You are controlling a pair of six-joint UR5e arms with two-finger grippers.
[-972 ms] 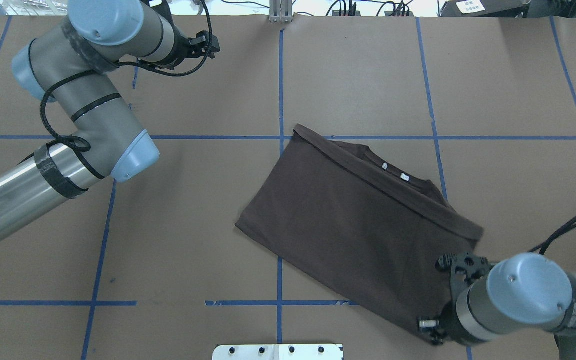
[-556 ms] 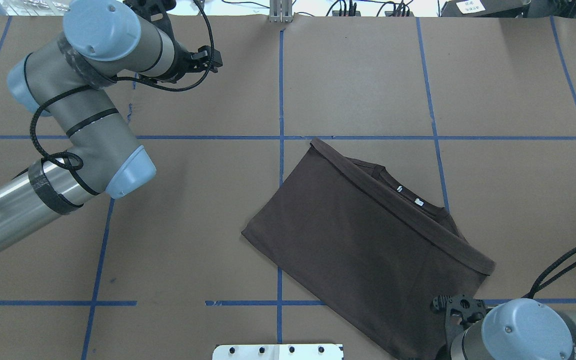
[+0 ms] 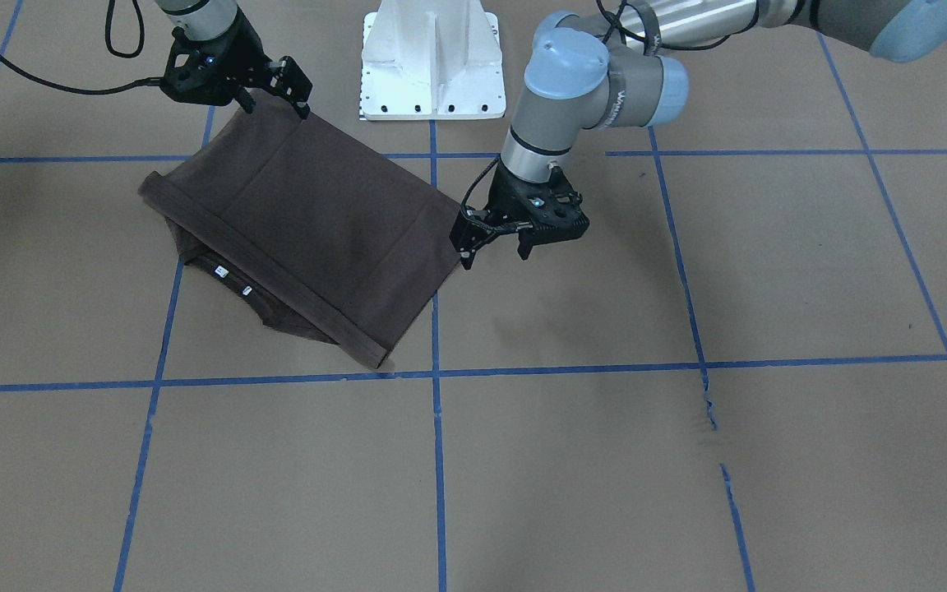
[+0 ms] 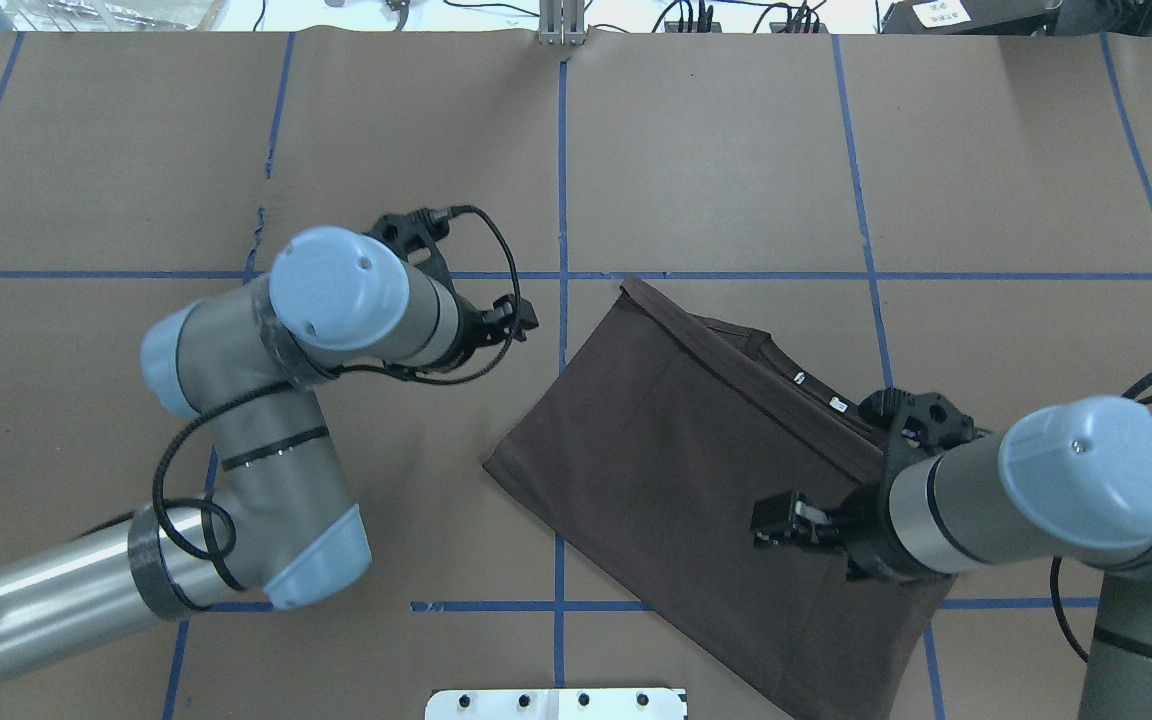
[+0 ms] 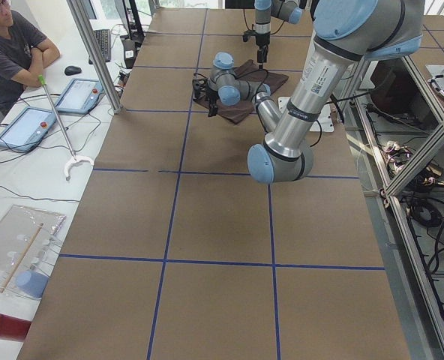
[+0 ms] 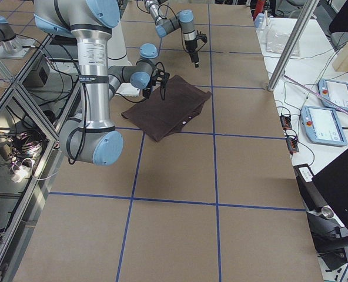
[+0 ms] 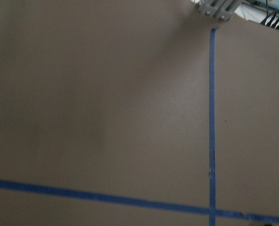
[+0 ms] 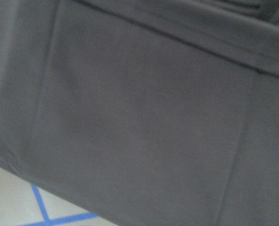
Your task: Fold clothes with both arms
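Note:
The dark brown T-shirt [image 4: 676, 460] lies folded flat and slanted on the brown paper, collar and small tags [image 4: 816, 390] toward the far right. It also shows in the front view as the T-shirt [image 3: 309, 214]. My left gripper [image 3: 494, 253] is open just beside the shirt's corner nearest that arm, holding nothing; from overhead the left gripper [image 4: 521, 318] sits left of the shirt. My right gripper [image 3: 274, 105] is open over the shirt's edge closest to the robot, and the right wrist view is filled with fabric [image 8: 144, 117]. Whether its fingers touch the cloth I cannot tell.
The white pedestal base [image 3: 432, 66] stands at the robot's side of the table. Blue tape lines [image 4: 562, 180] grid the paper. A seated person [image 5: 12, 45] and tablets [image 5: 27, 124] are at a side desk; a metal post [image 6: 288, 47] stands by the table's edge.
The left arm swung in from the far left corner to the shirt's left side. The right arm moved from the near edge up over the shirt. The shirt slid slightly right, then stayed.

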